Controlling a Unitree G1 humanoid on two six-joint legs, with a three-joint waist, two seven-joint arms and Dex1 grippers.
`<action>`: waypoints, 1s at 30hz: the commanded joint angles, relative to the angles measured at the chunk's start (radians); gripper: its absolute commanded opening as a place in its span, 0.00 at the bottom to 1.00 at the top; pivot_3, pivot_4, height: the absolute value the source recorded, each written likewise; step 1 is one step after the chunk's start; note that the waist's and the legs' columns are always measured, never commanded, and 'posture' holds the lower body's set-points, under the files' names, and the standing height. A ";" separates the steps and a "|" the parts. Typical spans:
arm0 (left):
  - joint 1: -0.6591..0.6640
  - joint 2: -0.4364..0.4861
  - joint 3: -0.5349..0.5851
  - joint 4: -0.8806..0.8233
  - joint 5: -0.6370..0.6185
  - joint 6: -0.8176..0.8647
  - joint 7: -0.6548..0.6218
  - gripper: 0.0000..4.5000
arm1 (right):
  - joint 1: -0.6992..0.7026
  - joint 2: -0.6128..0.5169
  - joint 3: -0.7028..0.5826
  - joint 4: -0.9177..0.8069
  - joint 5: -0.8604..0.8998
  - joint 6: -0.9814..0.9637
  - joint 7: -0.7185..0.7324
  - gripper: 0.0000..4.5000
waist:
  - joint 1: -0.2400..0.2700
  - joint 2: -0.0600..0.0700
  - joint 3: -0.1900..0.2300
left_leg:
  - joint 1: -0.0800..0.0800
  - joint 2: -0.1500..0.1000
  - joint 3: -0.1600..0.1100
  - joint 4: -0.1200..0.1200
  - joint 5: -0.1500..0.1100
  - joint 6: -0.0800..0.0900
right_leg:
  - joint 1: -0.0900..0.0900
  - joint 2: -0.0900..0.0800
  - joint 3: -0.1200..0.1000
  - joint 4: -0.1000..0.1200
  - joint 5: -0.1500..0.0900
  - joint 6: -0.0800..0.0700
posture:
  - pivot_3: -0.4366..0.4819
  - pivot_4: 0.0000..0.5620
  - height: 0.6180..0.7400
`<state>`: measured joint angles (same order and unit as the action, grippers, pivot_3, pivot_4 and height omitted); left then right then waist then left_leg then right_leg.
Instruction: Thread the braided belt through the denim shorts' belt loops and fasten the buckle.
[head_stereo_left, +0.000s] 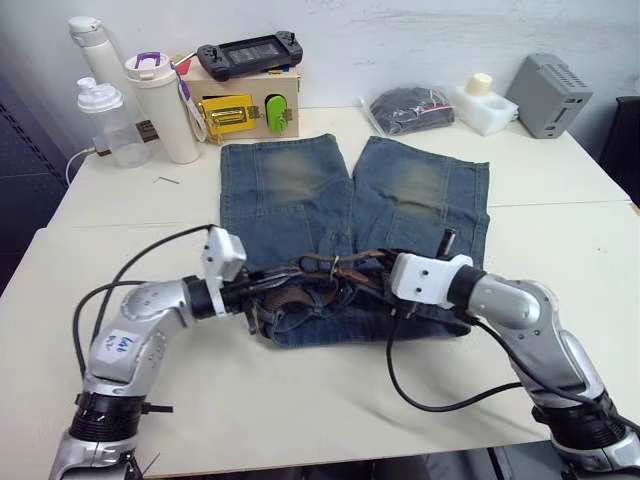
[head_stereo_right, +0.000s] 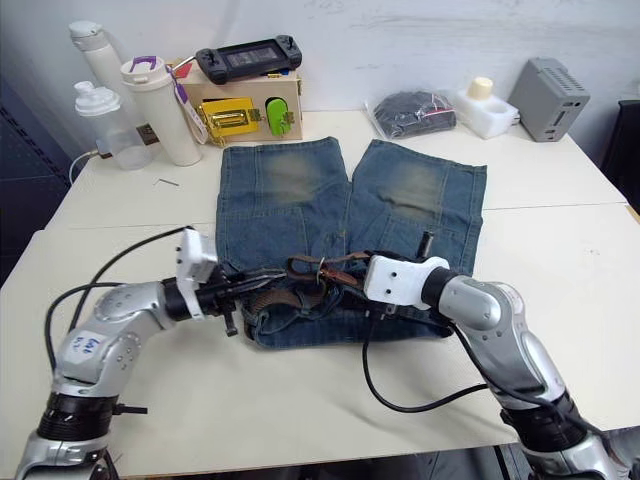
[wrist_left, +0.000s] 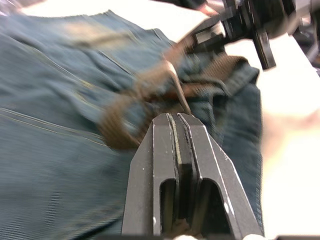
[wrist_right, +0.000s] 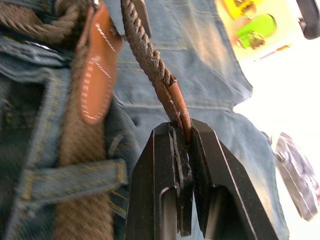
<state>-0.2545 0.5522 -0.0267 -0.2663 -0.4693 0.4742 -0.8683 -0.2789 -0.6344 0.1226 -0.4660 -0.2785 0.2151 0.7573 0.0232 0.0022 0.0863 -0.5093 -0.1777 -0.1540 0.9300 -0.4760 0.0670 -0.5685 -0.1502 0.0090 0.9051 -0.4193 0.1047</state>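
Right tool (wrist_right: 182, 135) clenched on braided belt (wrist_right: 150, 60) tip; left tool (wrist_left: 176, 122) clenched, apparently empty. Risk: tip slips out, or pull bunches denim shorts (head_stereo_left: 290, 180) waistband.

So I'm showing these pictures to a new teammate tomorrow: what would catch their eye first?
Most likely the denim shorts spread flat mid-table, legs pointing away from the robot, with yellowish worn patches. Next, the two arms meeting at the waistband, where the braided belt lies bunched; the right gripper has its jaws shut on the belt's leather tip. Beyond sit bottles and a wooden box.
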 joint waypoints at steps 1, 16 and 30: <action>0.052 0.047 -0.062 0.004 0.080 -0.064 -0.043 0.01 | 0.064 -0.043 -0.107 -0.076 0.053 -0.026 -0.001 0.00 | 0.000 0.000 0.000 | 0.000 0.000 0.000 0.000 0.000 0.000 | 0.000 0.000 0.000 0.000 0.000 0.000 | 0.48 0.27 0.23; 0.091 0.069 -0.125 0.114 0.197 -0.193 -0.028 0.01 | 0.434 -0.262 -0.492 0.195 0.041 -0.324 -0.067 0.00 | 0.031 0.002 0.000 | 0.001 0.001 0.007 -0.001 0.001 0.001 | 0.001 0.000 0.003 -0.004 -0.001 -0.001 | 0.48 0.27 0.23; 0.114 0.093 -0.115 0.118 0.212 -0.217 -0.007 0.01 | 0.438 -0.299 -0.447 0.199 -0.041 -0.359 -0.122 0.00 | 0.060 0.002 0.000 | 0.000 0.000 0.011 -0.001 0.002 0.003 | 0.000 0.002 0.014 -0.003 -0.002 -0.001 | 0.48 0.27 0.23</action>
<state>-0.1821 0.6156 -0.1369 -0.1903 -0.3100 0.2363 -0.8785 0.1494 -0.9114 -0.3066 -0.2712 -0.2948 -0.1535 0.6413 0.0830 0.0047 0.0858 -0.5089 -0.1776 -0.1429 0.9291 -0.4737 0.0695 -0.5685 -0.1478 0.0235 0.9017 -0.4213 0.1033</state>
